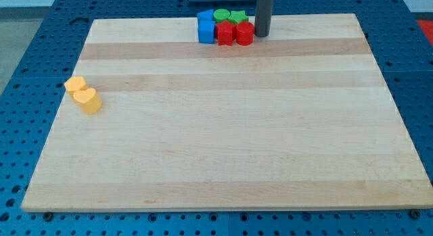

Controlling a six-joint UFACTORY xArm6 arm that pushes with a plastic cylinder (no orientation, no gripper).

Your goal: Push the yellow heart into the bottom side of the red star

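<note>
Camera view gives us the pale wooden surface filling most of the frame on a blue perforated bench. Our dark rod comes down at the upper middle; my tip rests just right of a tight cluster: two blue blocks, a red star, a red block, and two green blocks behind. We carry no jaws. The yellow heart sits far left, touching a yellow block, well apart from the star.
</note>
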